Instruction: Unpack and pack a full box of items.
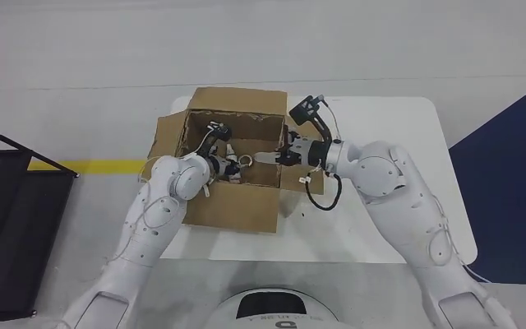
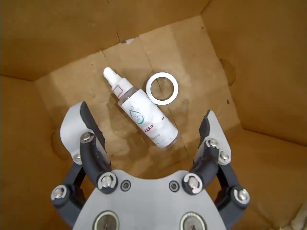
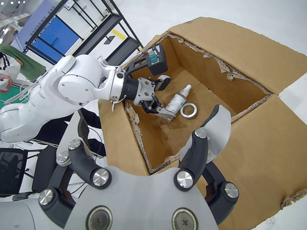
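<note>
Hovering apart inside the open brown cardboard box [image 2: 263, 37], my left jaws hang over a white dropper bottle [image 2: 144, 113] lying just beside a flat metal ring [image 2: 163, 101]. The right wrist view adds my right jaws, apart too, at the box's torn rim.

White table [image 1: 394, 132] — open cardboard box [image 1: 230, 210] on it

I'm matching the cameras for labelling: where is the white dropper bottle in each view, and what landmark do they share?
Left wrist view: the dropper bottle lies on the box floor, ahead of the left claw.
Right wrist view: on the box floor, its base at the left claw.
Top view: in the box by the left claw, too small to pick out.
Landmark: the box; in both wrist views, the metal ring beside the bottle.
</note>
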Controlling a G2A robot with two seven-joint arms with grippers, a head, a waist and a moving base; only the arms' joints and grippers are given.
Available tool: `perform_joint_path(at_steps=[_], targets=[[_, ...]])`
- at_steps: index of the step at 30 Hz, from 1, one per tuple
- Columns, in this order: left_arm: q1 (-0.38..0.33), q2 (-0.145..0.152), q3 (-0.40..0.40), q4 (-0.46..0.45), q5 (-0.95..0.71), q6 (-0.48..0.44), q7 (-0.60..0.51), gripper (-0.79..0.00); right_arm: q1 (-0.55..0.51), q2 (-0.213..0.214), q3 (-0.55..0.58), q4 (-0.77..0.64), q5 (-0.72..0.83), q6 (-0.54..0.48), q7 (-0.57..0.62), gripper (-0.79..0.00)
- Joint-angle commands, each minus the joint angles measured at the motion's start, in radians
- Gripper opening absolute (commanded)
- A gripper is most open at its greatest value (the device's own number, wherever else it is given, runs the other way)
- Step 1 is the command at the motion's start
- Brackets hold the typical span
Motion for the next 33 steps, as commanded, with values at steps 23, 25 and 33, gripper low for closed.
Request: perform_joint_path(at_steps=[23,25,33], targets=[[-0.099,-0.032,0.112,0.153,-0.035,0.099,0.007,-0.025,-0.036,0.019,0.043,-0.008,0.022,-0.038,-0.014,0.000],[-0.105,-0.033,0.114,0.157,-0.039,0.098,0.008,-0.259,-0.036,0.019,0.043,-0.008,0.022,-0.038,-0.014,0.000],[-0.115,-0.032,0.105,0.167,-0.051,0.098,0.015,-0.785,-0.036,0.019,0.043,-0.008,0.022,-0.038,-0.014,0.000]])
